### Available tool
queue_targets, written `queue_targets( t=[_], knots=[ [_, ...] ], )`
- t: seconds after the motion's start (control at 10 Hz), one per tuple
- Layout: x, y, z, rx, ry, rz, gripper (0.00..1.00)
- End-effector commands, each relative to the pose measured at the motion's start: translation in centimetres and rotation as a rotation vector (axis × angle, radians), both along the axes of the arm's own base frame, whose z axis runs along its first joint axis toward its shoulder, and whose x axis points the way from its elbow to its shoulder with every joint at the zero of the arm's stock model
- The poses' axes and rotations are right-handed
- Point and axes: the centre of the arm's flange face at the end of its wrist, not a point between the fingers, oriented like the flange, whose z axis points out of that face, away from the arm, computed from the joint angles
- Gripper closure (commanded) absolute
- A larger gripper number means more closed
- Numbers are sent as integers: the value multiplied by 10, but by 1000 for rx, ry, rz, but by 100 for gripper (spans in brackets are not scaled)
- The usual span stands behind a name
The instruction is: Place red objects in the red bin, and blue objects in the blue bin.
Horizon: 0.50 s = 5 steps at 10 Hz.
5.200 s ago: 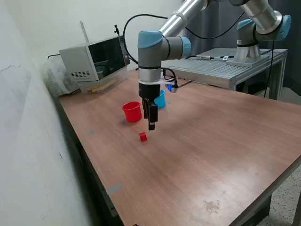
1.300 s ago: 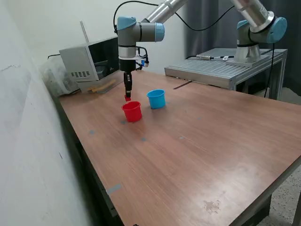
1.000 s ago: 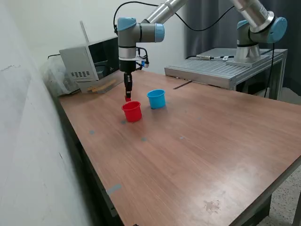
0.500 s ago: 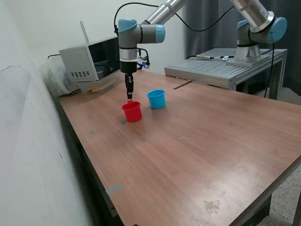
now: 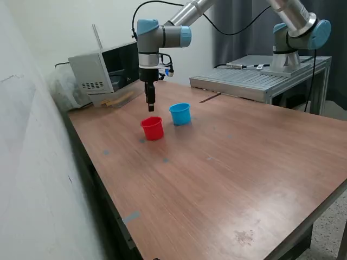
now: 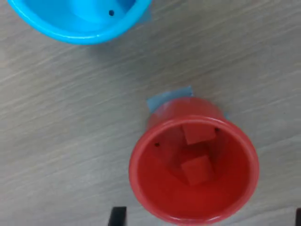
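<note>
The tabletop (image 5: 227, 162) is wide brown wood, bare across most of its surface. At its far edge, around 11 o'clock from the cups in the exterior view, sits a grey box-like appliance (image 5: 105, 70); at about 2 o'clock a slatted metal platform (image 5: 255, 78) carries the arm's base. Both are well apart from the cups and block nothing.

The claw (image 5: 151, 106) hangs just above and behind the red bin (image 5: 152, 128). It carries nothing visible; the wrist view catches only two dark finger tips (image 6: 117, 217) at the frame's edge, set wide apart, so it reads as spread. The blue bin (image 5: 180, 114) stands just beside the red bin, at its 2 o'clock in the exterior view.

Inside the red bin lie two red cubes (image 6: 196, 170), one partly resting against the other. The wrist view shows only part of the blue bin's (image 6: 84, 19) interior, and no blue cubes appear there or on the tabletop.

The main risk, as I judge it, is the two cups' closeness: a low or sideways departure could clip the red rim and tip the light cup, spilling the cubes. A small patch of blue tape (image 6: 162, 100) peeks out under the red bin.
</note>
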Motion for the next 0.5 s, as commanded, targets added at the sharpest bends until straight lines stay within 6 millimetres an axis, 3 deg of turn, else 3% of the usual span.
queue_targets(
  t=[0.0, 0.1, 0.4],
  knots=[
    [25, -18, 56, 16, 16, 57, 0],
    [44, -51, 96, 16, -2, 100, 0],
    [132, -103, 217, 5, -89, 158, 0]
  ],
)
